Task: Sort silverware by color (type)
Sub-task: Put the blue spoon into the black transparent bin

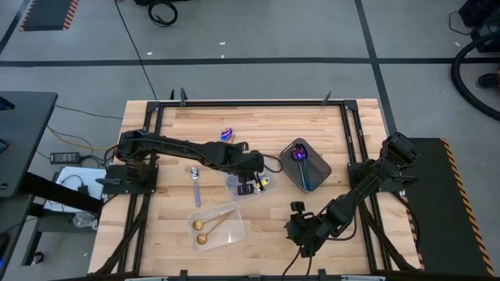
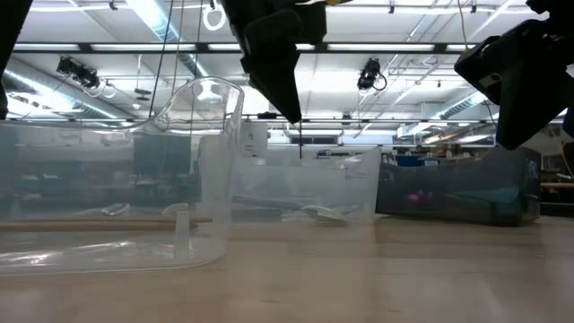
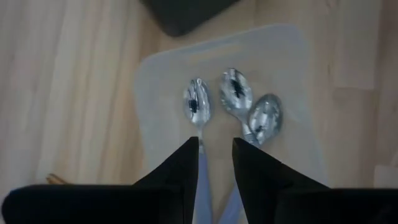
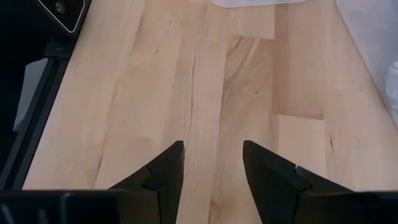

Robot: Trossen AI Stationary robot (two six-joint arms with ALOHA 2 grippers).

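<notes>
My left gripper (image 3: pixel 216 155) hangs open above a clear plastic tray (image 1: pixel 234 186) near the table's middle. Three silver spoons (image 3: pixel 236 93) lie side by side on the tray's floor, their handles running under my fingers without touching them. A further silver spoon (image 1: pixel 195 186) lies on the wood left of that tray. One purple-blue spoon (image 1: pixel 226 133) lies toward the far edge. Gold spoons (image 1: pixel 209 226) rest in a second clear tray (image 1: pixel 234 231). Purple-blue spoons (image 1: pixel 301 160) lie in the dark grey tray (image 1: pixel 320 168). My right gripper (image 4: pixel 212 162) stands open over bare wood near the front edge.
The black frame rails (image 1: pixel 148 156) run along the table's left and right sides. In the low view the clear trays (image 2: pixel 305 184) and the dark tray (image 2: pixel 466 188) stand in a row across the table. Bare wood (image 1: pixel 266 117) lies toward the far edge.
</notes>
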